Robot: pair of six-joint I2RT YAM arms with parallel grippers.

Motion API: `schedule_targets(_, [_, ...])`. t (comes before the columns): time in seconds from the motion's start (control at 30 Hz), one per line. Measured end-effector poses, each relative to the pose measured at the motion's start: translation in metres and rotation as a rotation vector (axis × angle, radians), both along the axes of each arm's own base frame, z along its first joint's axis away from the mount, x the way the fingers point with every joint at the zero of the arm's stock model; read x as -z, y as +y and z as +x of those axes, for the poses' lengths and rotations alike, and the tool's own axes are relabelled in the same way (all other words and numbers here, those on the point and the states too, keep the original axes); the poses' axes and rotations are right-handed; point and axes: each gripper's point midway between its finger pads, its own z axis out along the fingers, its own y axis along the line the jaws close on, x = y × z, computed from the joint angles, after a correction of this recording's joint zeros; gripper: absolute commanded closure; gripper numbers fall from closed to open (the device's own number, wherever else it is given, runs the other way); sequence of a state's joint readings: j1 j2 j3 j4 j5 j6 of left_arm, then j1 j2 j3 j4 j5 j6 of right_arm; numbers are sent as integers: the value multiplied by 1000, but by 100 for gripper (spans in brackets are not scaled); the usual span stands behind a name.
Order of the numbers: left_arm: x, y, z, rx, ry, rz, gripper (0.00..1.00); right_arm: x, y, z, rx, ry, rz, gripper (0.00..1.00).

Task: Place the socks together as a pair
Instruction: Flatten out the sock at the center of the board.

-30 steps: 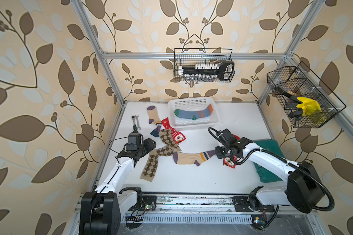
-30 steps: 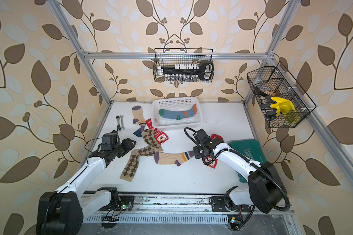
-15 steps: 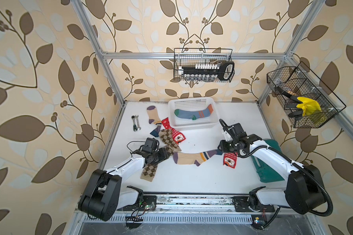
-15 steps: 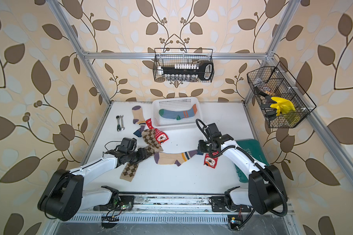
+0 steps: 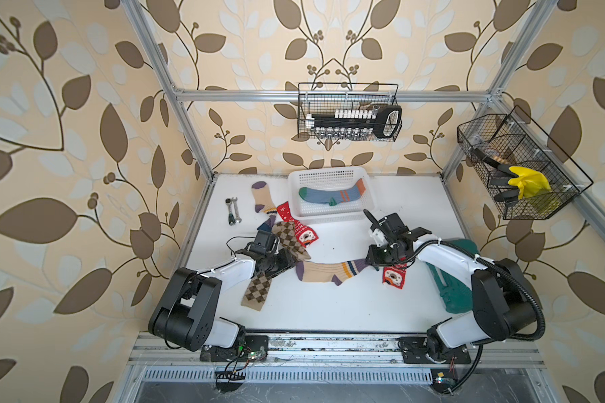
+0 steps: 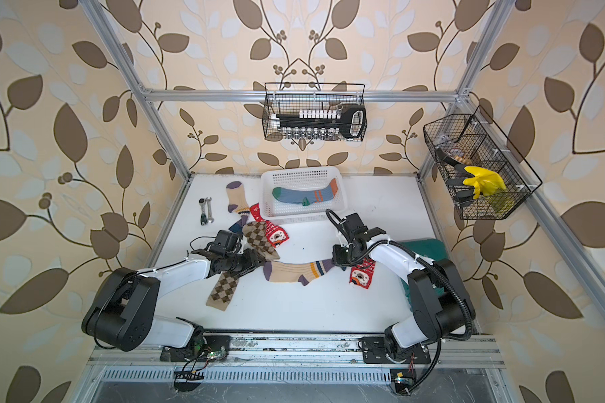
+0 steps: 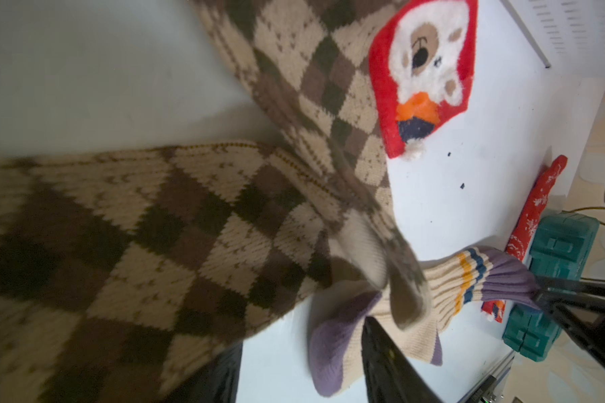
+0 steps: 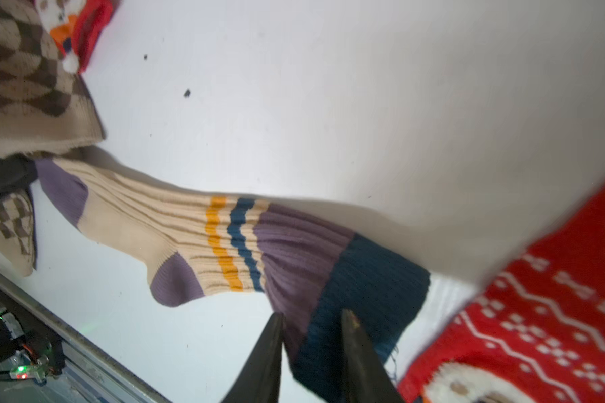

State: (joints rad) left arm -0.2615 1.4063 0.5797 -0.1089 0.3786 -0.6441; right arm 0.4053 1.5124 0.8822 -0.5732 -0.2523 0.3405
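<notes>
1. White tabletop (image 5: 329,307): beige ribbed sock with purple toe (image 5: 323,272) lies at centre, long axis running from arm to arm.
2. Your right gripper (image 8: 311,314): part open at its navy cuff.
3. Your left gripper (image 5: 287,260): just beside the toe; jaws part open.

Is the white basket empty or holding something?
Not empty: at least one blue-grey sock lies inside the basket.

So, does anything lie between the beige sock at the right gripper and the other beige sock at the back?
Yes. Between that beige sock and the other beige sock lie a brown argyle sock, a red Christmas sock and the left gripper. I would lift it over them.
</notes>
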Motion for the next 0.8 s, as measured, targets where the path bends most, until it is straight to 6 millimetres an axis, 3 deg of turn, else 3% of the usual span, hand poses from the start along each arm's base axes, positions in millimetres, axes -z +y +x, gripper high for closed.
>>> schedule_targets(0.13, [-7, 28, 12, -80, -30, 8, 44, 17, 7, -33, -53, 62, -36, 72])
schedule_targets(0.23, [-16, 44, 18, -123, -62, 20, 43, 25, 1, -43, -37, 86, -59, 70])
schedule_targets(0.33, [-23, 43, 19, -118, -85, 14, 43, 24, -6, -39, 0, 72, -66, 67])
schedule_targets(0.5, [-26, 35, 10, -88, -94, 12, 42, 19, -24, -16, 113, 24, -27, 62])
schedule_targets(0.67, [-27, 22, 0, -36, -95, 11, 42, 32, -24, -10, 124, 47, -22, 59])
schedule_targets(0.8, [-27, 20, -1, -30, -94, 12, 42, 33, -16, 1, 115, 41, -4, 78])
